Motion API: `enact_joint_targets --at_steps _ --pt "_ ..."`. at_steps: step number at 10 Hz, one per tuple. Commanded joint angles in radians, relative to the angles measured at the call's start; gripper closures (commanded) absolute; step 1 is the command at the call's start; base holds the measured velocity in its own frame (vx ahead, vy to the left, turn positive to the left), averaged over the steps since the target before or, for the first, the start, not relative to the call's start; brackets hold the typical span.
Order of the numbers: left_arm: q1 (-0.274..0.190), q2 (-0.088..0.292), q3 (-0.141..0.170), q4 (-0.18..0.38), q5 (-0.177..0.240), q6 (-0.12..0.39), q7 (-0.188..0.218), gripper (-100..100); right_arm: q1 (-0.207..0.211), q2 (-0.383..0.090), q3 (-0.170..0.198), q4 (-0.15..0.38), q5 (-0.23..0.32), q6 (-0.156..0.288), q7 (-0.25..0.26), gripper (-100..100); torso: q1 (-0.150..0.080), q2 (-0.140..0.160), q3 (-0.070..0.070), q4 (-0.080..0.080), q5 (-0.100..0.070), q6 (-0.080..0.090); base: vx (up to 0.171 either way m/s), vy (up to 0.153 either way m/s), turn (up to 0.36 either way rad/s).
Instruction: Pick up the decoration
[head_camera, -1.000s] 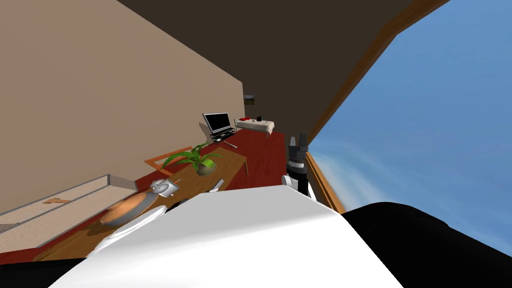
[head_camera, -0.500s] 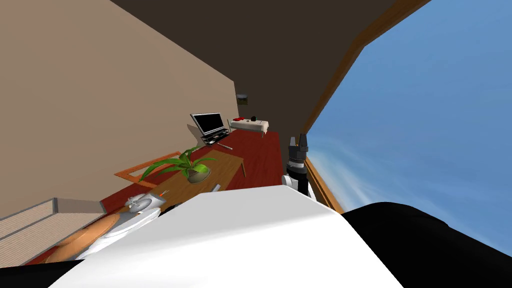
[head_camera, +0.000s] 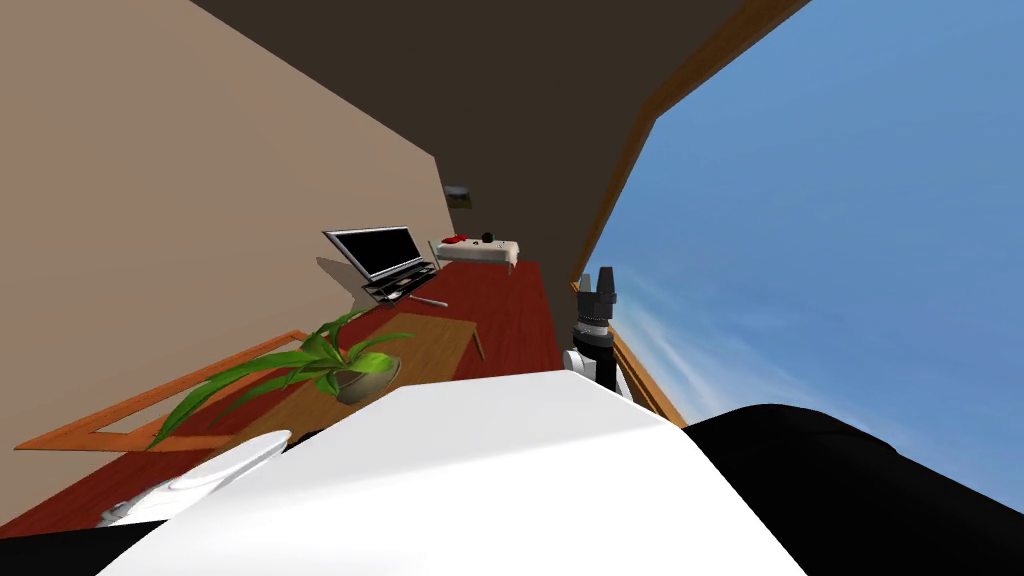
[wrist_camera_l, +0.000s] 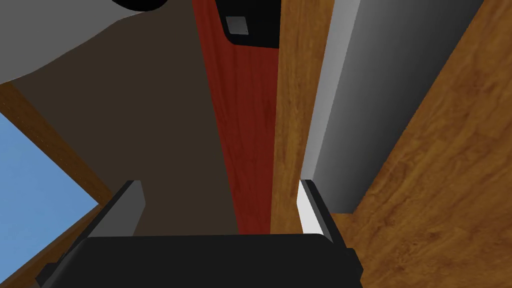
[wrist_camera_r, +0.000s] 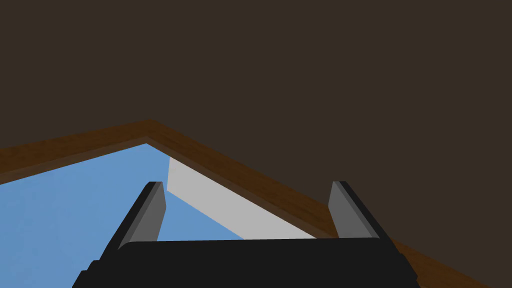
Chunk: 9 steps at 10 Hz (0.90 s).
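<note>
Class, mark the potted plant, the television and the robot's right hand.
potted plant (head_camera: 367, 384): head view, on the pot.
television (head_camera: 377, 250): head view, middle of the dark screen.
right hand (head_camera: 597, 274): head view, between its fingertips.

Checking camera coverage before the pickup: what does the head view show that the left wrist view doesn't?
Head view: a potted plant on a wooden table, a black screen, a small far table, the right gripper pointing up. Left wrist view: the open left gripper, a grey slab, a wooden surface. Both: red floor, dark wall, blue window.
</note>
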Motion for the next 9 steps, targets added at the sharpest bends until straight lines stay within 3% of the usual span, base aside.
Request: enact_joint_targets --at_steps 1,4,9 --pt "-0.001 0.022 -0.03 0.046 -0.045 -0.001 0.037 -100 0.0 0.0 0.0 0.0 0.0 0.0 0.0 0 0.0 0.0 0.0 0.0 0.0 0.0 0.033 0.074 -0.331" --pt "-0.007 0.025 -0.051 0.079 -0.072 -0.004 0.054 -100 0.0 0.0 0.0 0.0 0.0 0.0 0.0 0 -0.001 0.001 0.0 0.0 0.0 -0.001 0.016 0.042 -0.137" --pt "-0.026 -0.02 -0.152 0.193 -0.181 0.007 0.122 -100 0.0 0.0 0.0 0.0 0.0 0.0 0.0 0 -0.002 0.001 0.001 0.0 0.0 -0.002 0.011 0.037 -0.207"
